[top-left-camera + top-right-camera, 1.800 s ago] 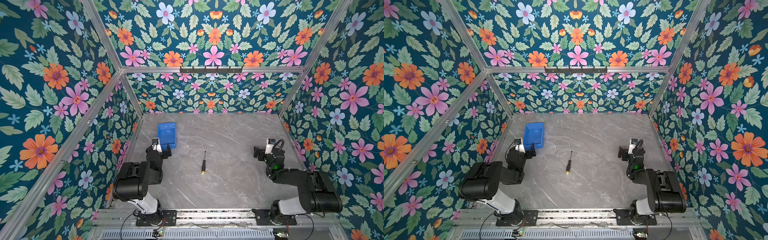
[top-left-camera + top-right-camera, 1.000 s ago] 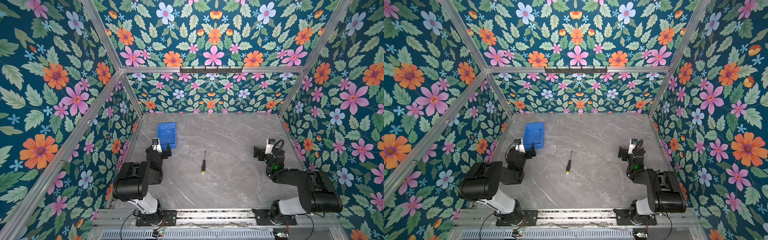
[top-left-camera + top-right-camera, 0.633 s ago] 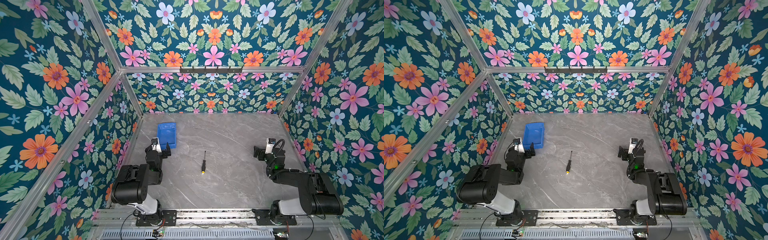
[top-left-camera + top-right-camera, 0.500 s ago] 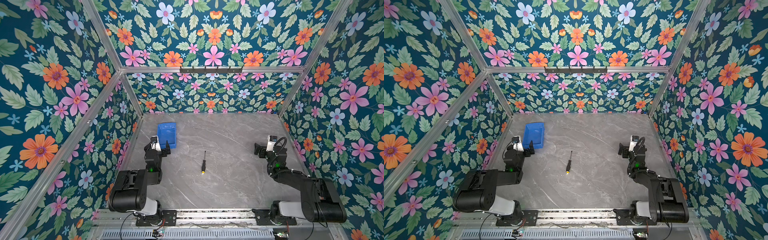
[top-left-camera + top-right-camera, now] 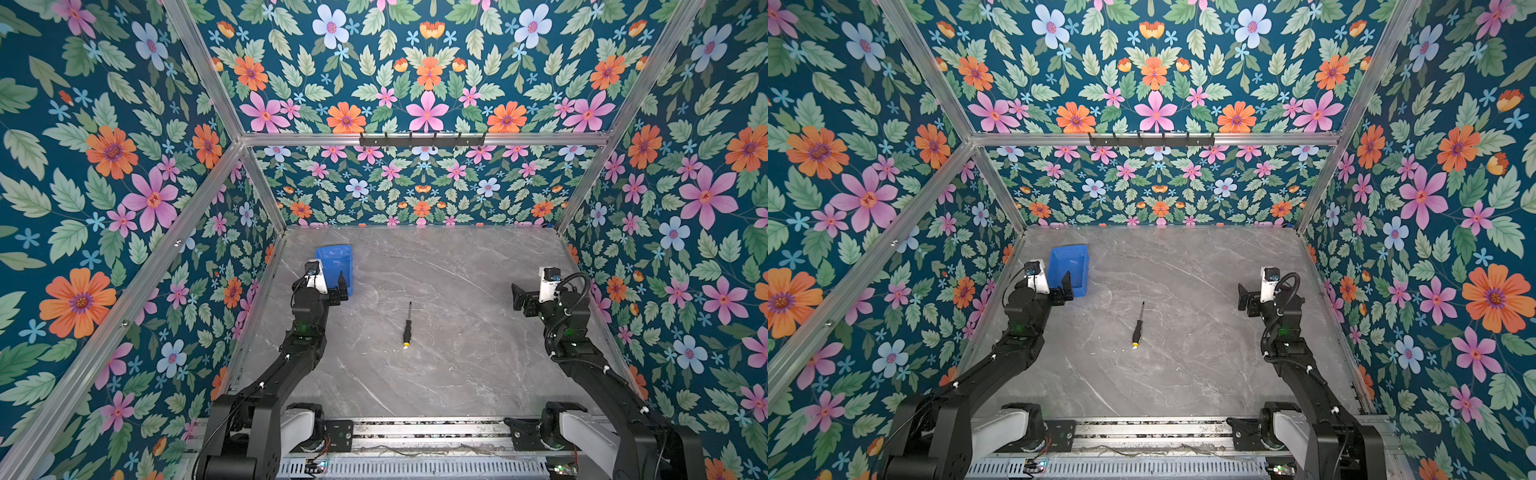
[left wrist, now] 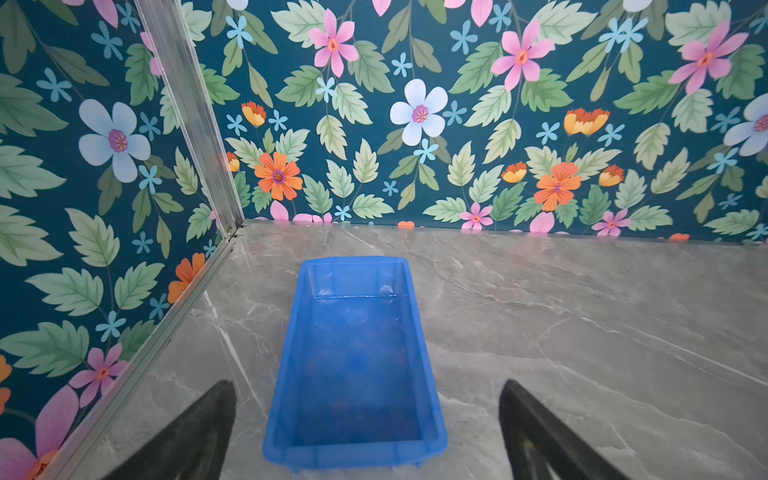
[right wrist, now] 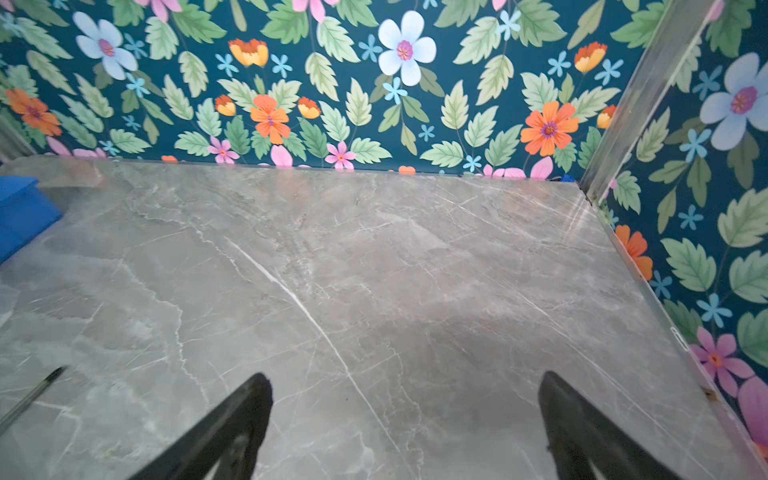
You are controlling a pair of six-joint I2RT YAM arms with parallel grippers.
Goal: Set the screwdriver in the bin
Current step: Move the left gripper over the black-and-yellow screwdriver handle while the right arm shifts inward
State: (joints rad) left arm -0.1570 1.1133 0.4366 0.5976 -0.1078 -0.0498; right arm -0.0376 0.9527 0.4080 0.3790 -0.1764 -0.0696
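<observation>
The screwdriver (image 5: 407,326) (image 5: 1138,326) lies flat mid-table, its yellow-capped handle nearest the front edge; only its shaft tip (image 7: 37,388) shows in the right wrist view. The blue bin (image 5: 332,249) (image 5: 1069,249) sits at the back left with nothing in it. My left gripper (image 5: 328,286) (image 5: 1054,286) hovers at the bin's near end, open, its fingers (image 6: 208,415) either side of the bin (image 6: 353,455). On the right side my right gripper (image 5: 534,297) (image 5: 1258,299) (image 7: 405,382) is open over bare table, well right of the screwdriver.
Floral walls with aluminium posts (image 5: 262,187) close the grey marble table (image 5: 457,374) on three sides. The bin stands close to the left wall. A black hook rail (image 5: 422,139) hangs on the back wall. A corner of the bin (image 7: 20,208) shows in the right wrist view.
Both arms have unfolded and lifted from their tucked pose. The left gripper has moved slightly forward toward the bin. Screwdriver and bin lie where they were.
</observation>
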